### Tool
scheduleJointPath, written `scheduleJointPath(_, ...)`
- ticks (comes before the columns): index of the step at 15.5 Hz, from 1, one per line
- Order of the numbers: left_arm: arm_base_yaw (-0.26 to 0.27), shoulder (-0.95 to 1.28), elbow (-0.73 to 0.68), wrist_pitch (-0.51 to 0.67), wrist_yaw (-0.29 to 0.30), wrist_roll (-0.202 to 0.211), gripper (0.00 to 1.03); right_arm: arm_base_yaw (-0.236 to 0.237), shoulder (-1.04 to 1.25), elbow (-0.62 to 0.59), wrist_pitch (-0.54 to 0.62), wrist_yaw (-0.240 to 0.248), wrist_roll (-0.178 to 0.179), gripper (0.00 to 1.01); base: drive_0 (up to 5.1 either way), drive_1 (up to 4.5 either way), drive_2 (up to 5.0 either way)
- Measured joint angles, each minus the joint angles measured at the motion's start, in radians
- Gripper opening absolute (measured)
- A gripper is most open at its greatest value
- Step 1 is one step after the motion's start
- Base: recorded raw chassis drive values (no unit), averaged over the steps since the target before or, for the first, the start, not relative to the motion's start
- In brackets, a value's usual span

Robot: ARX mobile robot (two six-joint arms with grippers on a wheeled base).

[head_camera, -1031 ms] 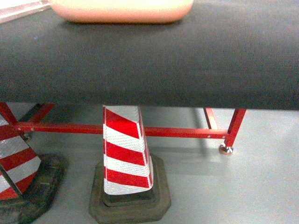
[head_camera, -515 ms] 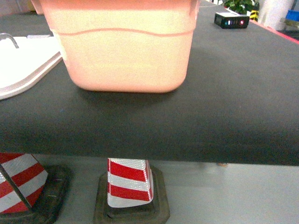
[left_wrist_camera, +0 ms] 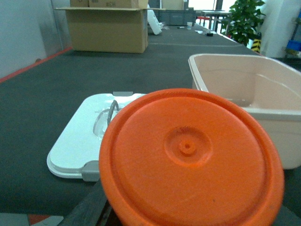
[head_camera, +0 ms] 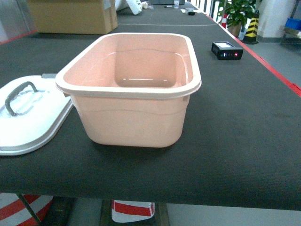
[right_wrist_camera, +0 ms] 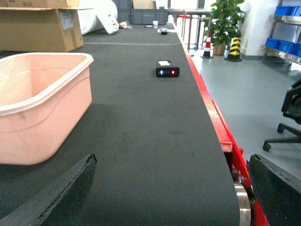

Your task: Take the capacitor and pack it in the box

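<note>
A round orange capacitor [left_wrist_camera: 190,157] fills the lower left wrist view, its flat end facing the camera. My left gripper [left_wrist_camera: 188,217] is shut on it; only one dark finger [left_wrist_camera: 88,209] shows beside it. The pale pink box [head_camera: 134,89] stands open and empty on the black table, to the right of the capacitor [left_wrist_camera: 254,99]. Its white lid [head_camera: 30,117] with a grey handle lies flat to the left of it. My right gripper [right_wrist_camera: 171,188] is open and empty, low over the table to the right of the box [right_wrist_camera: 37,103]. Neither gripper shows in the head view.
A small black device [head_camera: 226,50] with lights sits on the table behind the box to the right. A brown cardboard carton [head_camera: 70,16] stands at the far left. The table's red edge [right_wrist_camera: 218,125] runs along the right, with an office chair [right_wrist_camera: 289,117] beyond. A striped cone [head_camera: 133,209] stands under the table.
The head view has swung up from the table's underside and the cones to the tabletop, so the whole open box and its lid show.
</note>
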Motion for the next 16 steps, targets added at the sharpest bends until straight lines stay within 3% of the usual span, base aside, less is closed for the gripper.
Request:
scheduleJointPath(12, 0.0, 0.0, 0.0, -0.004, -0.001, 0.0, 0.44, 0.0, 0.0, 0.0, -0.005, 0.0, 0.0, 0.98, -4.9, 2.42, 2.4)
scheduleJointPath(14, 0.0, 0.0, 0.0, -0.004, -0.001, 0.0, 0.44, 0.0, 0.0, 0.0, -0.005, 0.0, 0.0, 0.98, 0.0, 0.0, 0.0)
scheduleJointPath(15, -0.032, 0.02, 0.001, 0.011, -0.089, -0.005, 0.44, 0.0, 0.0, 0.0, -0.005, -0.001, 0.0, 0.98, 0.0, 0.0, 0.0)
scheduleJointPath(16, -0.169, 0.208, 0.019, 0.192, -0.326, -0.025, 0.44, 0.0, 0.0, 0.0, -0.005, -0.001, 0.0, 0.98, 0.0, 0.0, 0.0)
